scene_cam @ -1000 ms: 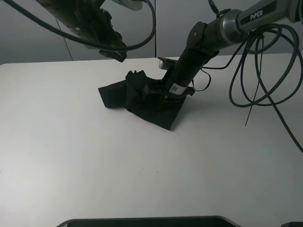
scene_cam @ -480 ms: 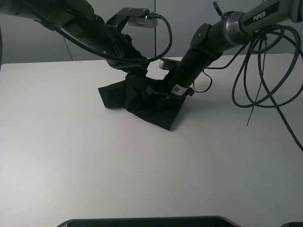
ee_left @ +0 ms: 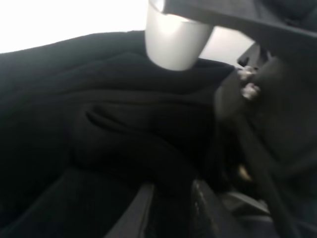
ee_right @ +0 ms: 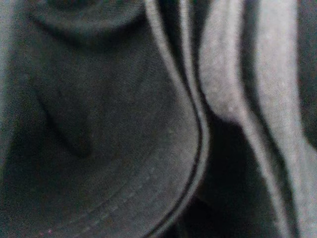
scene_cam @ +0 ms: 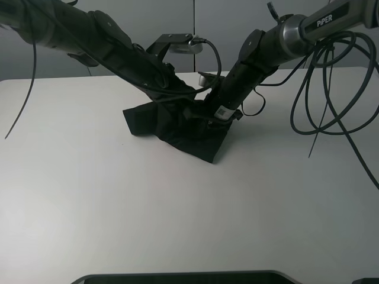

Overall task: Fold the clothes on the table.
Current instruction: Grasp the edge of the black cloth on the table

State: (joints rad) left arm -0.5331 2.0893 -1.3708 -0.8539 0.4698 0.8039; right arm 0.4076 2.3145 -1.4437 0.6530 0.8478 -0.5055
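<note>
Ridge of black T-shirt (ee_left: 114, 129) between the fingers of the left hand (ee_left: 171, 213)

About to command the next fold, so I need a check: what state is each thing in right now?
black T-shirt: crumpled heap on the white table, not neatly folded.
left gripper: down in the heap, pinching a cloth ridge.
right gripper: shut, buried in the shirt; grip unclear.

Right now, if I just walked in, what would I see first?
A crumpled black shirt sits in a heap toward the back of the white table. The left arm and the right arm lean in from both sides and meet on top of it.
</note>
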